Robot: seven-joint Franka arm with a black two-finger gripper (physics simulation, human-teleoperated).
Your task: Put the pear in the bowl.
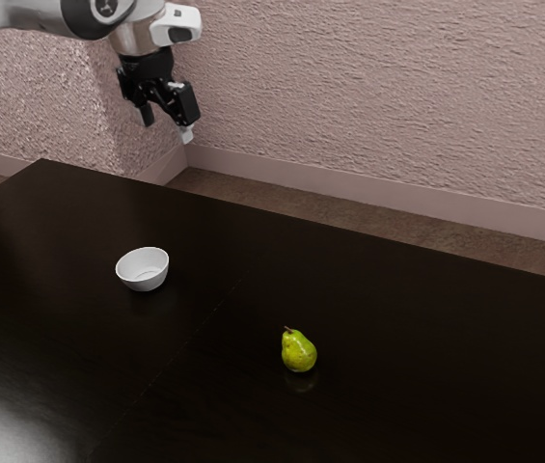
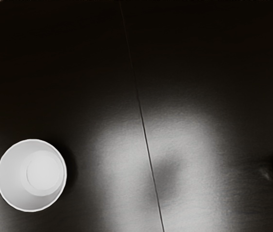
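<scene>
Claw (image 1: 167, 132): wide open, empty, raised above the table (image 1: 349, 280). Step in hand, as judged: the approach, before any grasp. Bowl (image 1: 143, 269): upright on the table, its mouth free to receive the fruit. Pear (image 1: 299, 353): on the table, well apart from the bowl, toward the exterior view's right. Long axis near vertical, narrow end upward, leaning slightly to the exterior view's left. The next move calls for travel over the pear, then a descent astride its body.

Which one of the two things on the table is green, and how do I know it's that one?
The pear. It's yellow-green with a little stem on top; the bowl is plain white.
</scene>
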